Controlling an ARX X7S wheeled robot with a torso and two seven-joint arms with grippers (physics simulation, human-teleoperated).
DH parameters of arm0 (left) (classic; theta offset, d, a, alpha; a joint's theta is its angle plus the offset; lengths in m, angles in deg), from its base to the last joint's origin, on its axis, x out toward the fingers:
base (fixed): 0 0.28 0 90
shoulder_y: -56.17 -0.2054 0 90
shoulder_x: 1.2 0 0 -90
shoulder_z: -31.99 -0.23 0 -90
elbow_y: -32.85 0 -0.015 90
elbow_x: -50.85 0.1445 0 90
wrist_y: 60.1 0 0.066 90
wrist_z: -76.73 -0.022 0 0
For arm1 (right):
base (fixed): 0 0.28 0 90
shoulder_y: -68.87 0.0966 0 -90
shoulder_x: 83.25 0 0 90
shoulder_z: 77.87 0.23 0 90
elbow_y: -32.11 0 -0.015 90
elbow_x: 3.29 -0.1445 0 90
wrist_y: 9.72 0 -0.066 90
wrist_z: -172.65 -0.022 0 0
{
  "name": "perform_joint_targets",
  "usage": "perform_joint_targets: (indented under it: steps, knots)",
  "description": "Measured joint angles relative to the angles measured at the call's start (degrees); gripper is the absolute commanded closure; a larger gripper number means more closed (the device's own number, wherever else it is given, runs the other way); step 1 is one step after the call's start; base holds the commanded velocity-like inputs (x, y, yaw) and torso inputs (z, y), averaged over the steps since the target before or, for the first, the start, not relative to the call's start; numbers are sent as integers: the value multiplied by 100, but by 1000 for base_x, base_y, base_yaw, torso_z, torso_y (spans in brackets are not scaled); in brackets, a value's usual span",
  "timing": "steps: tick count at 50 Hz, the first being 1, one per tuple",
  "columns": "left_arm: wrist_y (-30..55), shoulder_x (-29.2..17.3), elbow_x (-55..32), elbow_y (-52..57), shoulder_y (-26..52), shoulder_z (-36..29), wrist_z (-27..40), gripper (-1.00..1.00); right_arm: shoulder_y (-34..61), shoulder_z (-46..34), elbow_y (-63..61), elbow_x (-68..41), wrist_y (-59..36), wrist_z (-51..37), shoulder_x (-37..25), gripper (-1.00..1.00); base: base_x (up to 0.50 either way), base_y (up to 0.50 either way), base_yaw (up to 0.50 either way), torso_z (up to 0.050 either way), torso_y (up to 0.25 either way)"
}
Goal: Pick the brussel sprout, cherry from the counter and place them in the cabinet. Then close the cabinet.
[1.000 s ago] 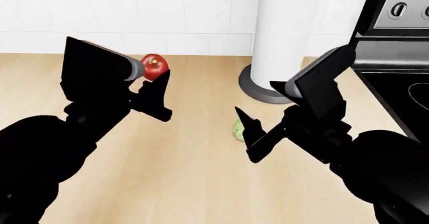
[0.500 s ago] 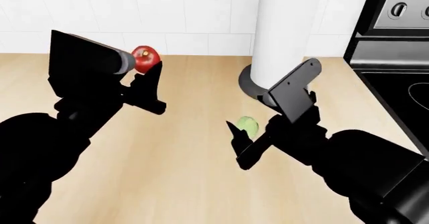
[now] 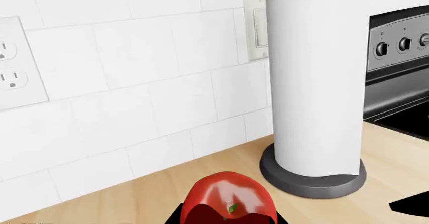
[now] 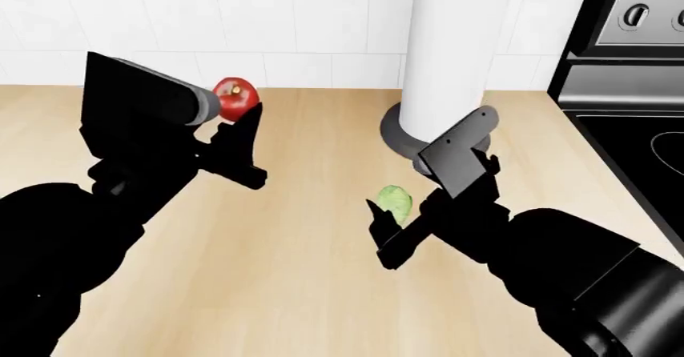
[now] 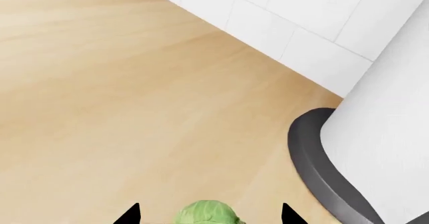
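The cherry (image 4: pixel 235 97), glossy red, is held above the counter (image 4: pixel 299 277) with my left gripper (image 4: pixel 230 107) shut on it. The left wrist view shows the cherry (image 3: pixel 230 200) close up between the dark jaws of that gripper (image 3: pixel 230 220). On the beige counter, near the paper towel stand, lies the pale green brussel sprout (image 4: pixel 396 202). My right gripper (image 4: pixel 398 214) is open and straddles it. In the right wrist view the sprout (image 5: pixel 208 214) sits midway in the gripper (image 5: pixel 209 216), with bare counter showing on both sides of it. The cabinet is out of view.
A tall white paper towel roll (image 4: pixel 449 45) on a dark grey round base (image 4: pixel 401 137) stands just behind the sprout. The steel stove with a black glass top (image 4: pixel 630 117) borders the counter on the right. A white tiled wall with an outlet (image 3: pixel 13 68) runs along the back.
My right arm has swung left and down, so its open fingers now sit on either side of the sprout. The left gripper has drifted slightly up and left with the cherry.
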Motion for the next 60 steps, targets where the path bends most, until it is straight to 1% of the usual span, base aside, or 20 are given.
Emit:
perform_joint_targets:
  steps: [43, 57, 58, 60]
  knots:
    - [-106, -76, -98, -37, -56, -15, 48, 100, -166, -453, 991, 450, 518, -220, 289, -100, 0, 0, 0, 0, 0]
    - [-138, -107, -125, -58, -64, -23, 62, 100, -224, -517, 1186, 438, 619, -188, 300, -100, 0, 0, 0, 0, 0]
    - [-143, -109, -126, -60, -64, -24, 62, 100, -226, -513, 1188, 431, 620, -190, 301, 100, 0, 0, 0, 0, 0]
    - [-153, -114, -126, -66, -66, -28, 62, 100, -238, -516, 1199, 409, 617, -188, 304, 100, 0, 0, 0, 0, 0]
